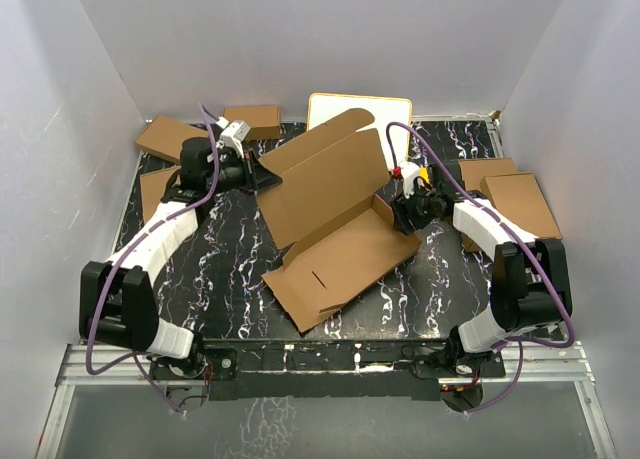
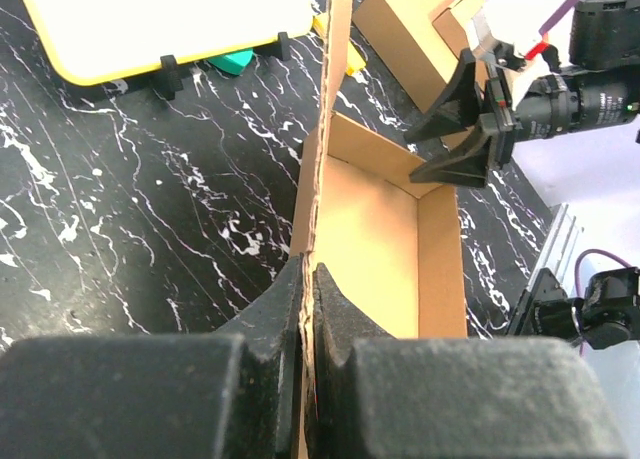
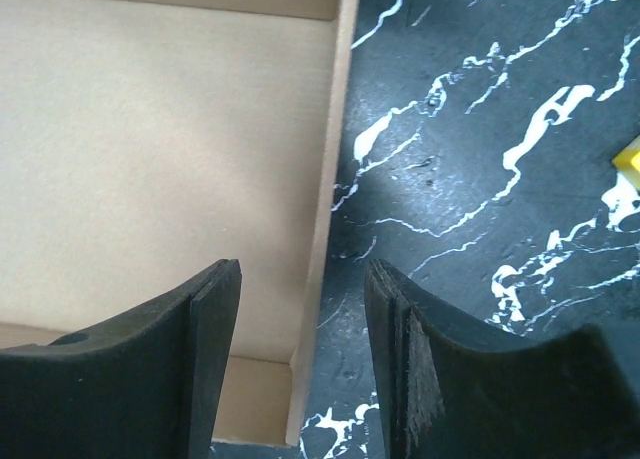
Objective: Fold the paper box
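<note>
Paper box: the paper box [image 1: 335, 244] lies in the middle of the surface [image 1: 230, 269], partly folded. 1 large panel is raised toward the back, a shallow tray part with low walls lies in front of it, and a flat flap with a slit reaches toward the near edge.
Left tool: the left tool [image 2: 308, 279] is pressed together on the thin left edge of the raised panel, with the cardboard pinched between both fingers.
Right tool: the right tool [image 3: 303, 279] is spread at the box's right end. Its 2 fingers stand on either side of the tray's side wall, 1 over the cardboard floor and 1 over the black marbled top. Neither finger clearly touches the wall.
Behind the box: a white board [image 1: 360, 114] with a tan frame at the back edge.
Sides: small brown boxes [image 1: 170, 137] at the back left, with more at the right.
</note>
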{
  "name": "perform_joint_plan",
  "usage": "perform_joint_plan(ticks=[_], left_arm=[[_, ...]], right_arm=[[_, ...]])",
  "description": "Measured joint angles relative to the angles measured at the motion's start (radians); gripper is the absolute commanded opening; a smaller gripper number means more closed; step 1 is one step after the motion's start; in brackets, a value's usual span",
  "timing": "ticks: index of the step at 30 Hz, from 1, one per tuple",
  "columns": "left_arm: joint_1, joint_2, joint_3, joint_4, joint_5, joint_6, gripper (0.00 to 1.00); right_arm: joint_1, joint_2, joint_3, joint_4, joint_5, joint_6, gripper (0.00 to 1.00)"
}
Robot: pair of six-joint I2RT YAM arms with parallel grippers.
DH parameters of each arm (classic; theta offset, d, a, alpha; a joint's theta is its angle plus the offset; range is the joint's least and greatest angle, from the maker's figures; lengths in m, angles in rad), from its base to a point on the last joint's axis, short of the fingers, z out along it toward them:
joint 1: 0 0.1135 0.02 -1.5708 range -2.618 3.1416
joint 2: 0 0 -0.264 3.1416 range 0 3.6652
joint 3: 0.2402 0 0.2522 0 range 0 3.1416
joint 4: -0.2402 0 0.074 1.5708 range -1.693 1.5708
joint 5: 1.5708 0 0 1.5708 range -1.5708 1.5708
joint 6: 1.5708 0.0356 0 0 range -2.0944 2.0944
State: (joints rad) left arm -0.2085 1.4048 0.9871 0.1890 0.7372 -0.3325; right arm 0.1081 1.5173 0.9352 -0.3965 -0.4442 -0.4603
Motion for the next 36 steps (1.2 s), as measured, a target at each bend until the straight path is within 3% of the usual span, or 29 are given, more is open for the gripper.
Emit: perform_joint_plan(ticks=[6, 14, 18, 21, 28, 36], left_arm=[[0.017, 0.085, 0.083, -0.036, 0.019, 0.045, 0.04], [0.026, 0.16, 0.165, -0.062, -0.013, 0.037, 0.36], [0.026, 0.159, 0.171, -0.094, -0.1, 0.032, 0.52], [0.026, 0.137, 0.171, -0.135, -0.197, 0.042, 0.58], [0.031, -0.148, 0.074, -0.206, -0.388, 0.078, 0.59], [0.033, -0.491, -0.109, -0.279, -0.412, -0.024, 0.57]], right_arm=[[-0.005, 0.002, 0.0, -0.027, -0.074, 0.014, 0.55], [-0.007, 0.009, -0.024, -0.031, -0.15, 0.024, 0.55], [-0.018, 0.009, -0.036, -0.035, -0.185, 0.037, 0.56], [-0.037, 0.006, -0.037, -0.034, -0.213, 0.047, 0.57], [-0.079, -0.026, -0.057, -0.021, -0.266, 0.071, 0.58], [-0.089, -0.084, -0.067, 0.014, -0.33, 0.108, 0.59]])
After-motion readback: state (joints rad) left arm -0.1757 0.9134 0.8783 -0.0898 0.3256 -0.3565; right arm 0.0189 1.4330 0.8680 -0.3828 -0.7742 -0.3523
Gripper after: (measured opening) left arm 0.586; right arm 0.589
